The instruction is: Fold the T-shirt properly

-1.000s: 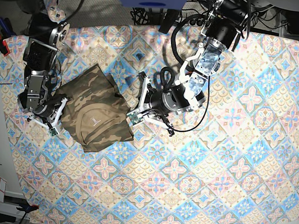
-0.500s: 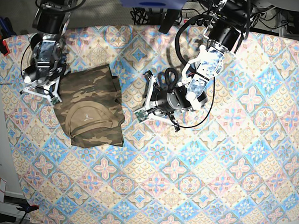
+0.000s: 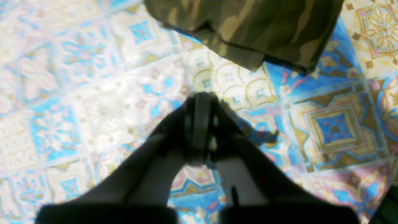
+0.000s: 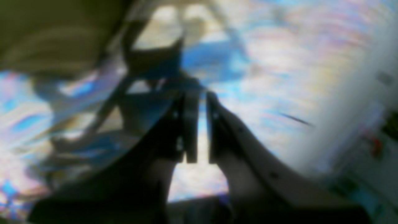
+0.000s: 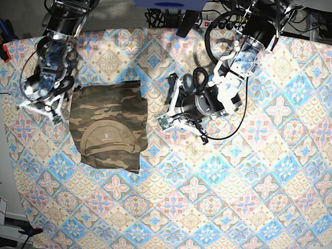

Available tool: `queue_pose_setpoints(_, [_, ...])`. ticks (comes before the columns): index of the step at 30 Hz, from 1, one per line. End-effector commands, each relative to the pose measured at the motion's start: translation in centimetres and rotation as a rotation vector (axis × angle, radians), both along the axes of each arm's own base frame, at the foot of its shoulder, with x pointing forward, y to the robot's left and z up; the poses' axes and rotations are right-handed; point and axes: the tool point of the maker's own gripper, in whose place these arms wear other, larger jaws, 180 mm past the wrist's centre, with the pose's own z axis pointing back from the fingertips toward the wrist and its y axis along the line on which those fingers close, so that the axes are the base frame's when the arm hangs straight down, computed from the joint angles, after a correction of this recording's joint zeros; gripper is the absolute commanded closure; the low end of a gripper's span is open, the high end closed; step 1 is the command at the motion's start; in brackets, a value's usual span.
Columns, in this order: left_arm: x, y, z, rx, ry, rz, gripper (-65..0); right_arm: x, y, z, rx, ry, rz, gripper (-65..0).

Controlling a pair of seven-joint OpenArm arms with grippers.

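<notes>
The camouflage T-shirt lies folded into a compact rectangle on the left part of the table, its tan neck lining facing up. My left gripper hovers just right of the shirt. In the left wrist view the left gripper is shut and empty, with the shirt's edge beyond it. My right gripper is off the shirt's upper left edge. The right wrist view is blurred: the right gripper shows a narrow gap and holds nothing, with the shirt at the top left.
The blue-pink-cream tile-patterned cloth covers the whole table; it also shows in the left wrist view. Cables and equipment sit past the far edge. The table's left edge is close to my right gripper.
The shirt has been turned and squared from a skewed position. My right gripper moved up along the shirt's left side and came off it. My left gripper drew back slightly to the right.
</notes>
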Motion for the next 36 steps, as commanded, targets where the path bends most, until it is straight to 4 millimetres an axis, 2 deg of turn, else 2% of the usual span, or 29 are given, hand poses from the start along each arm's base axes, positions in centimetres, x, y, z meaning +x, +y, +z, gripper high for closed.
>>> queue_pose_setpoints(1, [0.5,0.0,1.5,-0.022,-0.049,0.000,0.0,0.5,-0.9,1.5,-0.030,-0.034,-0.019,-4.1])
queue_pose_setpoints(6, [-1.4,2.0,1.0,-0.009,-0.034,0.021,0.0,0.4,-2.0,3.7,-0.079,-0.073,-0.050,-4.1])
queue_pose_setpoints(8, [-2.1,3.2,0.1,0.004,-0.009,0.060,0.0,-1.1,-3.1,3.9,-0.105,-0.051,-0.092,-4.1])
queue_pose_setpoints(10, [-2.9,4.6,-1.0,0.030,0.004,0.100,0.0,-1.9,-4.5,5.3,-0.152,-0.070,-0.132,-4.1])
queue_pose_setpoints(16, [-5.4,8.0,-2.9,0.005,-0.003,0.235,0.0,-5.4,-5.8,6.4,-0.204,-0.072,-0.270,-4.0])
queue_pose_setpoints(20, [-7.2,9.3,-3.2,-0.078,-0.012,0.342,0.0,-7.9,-6.1,5.9,-0.204,-0.044,-0.319,-4.0])
queue_pose_setpoints(24, [-9.4,9.7,-3.6,-0.117,0.003,0.372,0.0,-9.9,-5.2,5.3,-0.200,-0.012,-0.324,-4.0])
queue_pose_setpoints(28, [-11.9,9.4,-4.5,-0.129,0.060,0.377,0.0,-13.0,-4.3,3.9,-0.190,0.063,-0.320,-3.9])
queue_pose_setpoints(34, [-14.4,9.6,-5.4,-0.114,0.118,0.387,0.0,-15.9,-2.4,2.1,-0.149,0.133,-0.326,-3.9])
queue_pose_setpoints(36, [-15.1,10.4,-5.7,-0.099,0.134,0.406,0.0,-16.7,-2.1,2.0,-0.149,0.150,-0.327,-3.9])
